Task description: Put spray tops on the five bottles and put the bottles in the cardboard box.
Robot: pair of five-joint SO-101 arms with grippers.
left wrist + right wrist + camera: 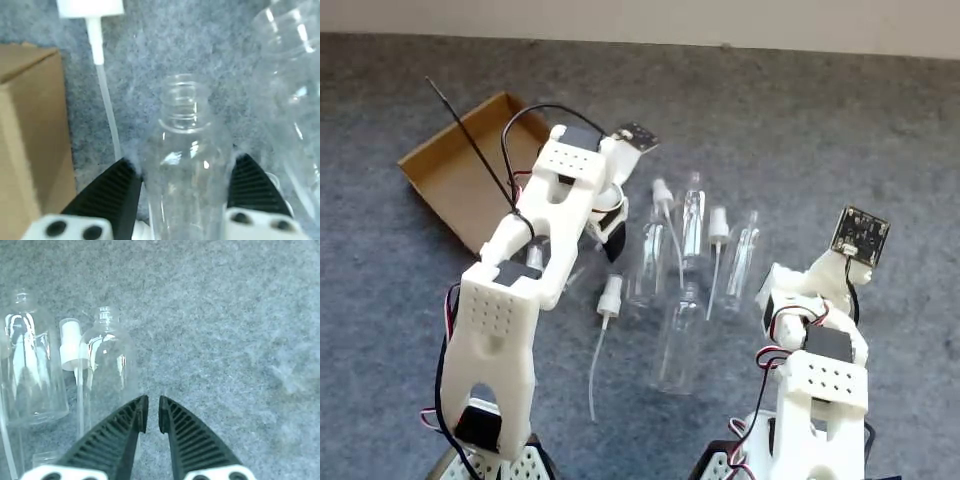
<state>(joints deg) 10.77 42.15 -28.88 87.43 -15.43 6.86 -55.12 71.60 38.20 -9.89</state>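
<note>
In the left hand (pixel 185 167), one bottle (pixel 182 115) (at least four spray tops (pixel 610 295) loose)

You get soft, even light over the grey carpet (pixel 880 130), with only faint shadows beside the arms (pixel 510 300). Bright white glints sit on the clear bottles (pixel 692 225), strongest on the bottle (pixel 187 165) nearest your left wrist camera.

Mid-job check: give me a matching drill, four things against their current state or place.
1 left gripper
2 right gripper
3 cardboard box
4 spray top nearest the left arm

a lying loose on the carpet
b almost shut, empty
c far left on the carpet
d clamped on an uncapped bottle

Pairs: 1-d, 2-b, 3-c, 4-a
</note>
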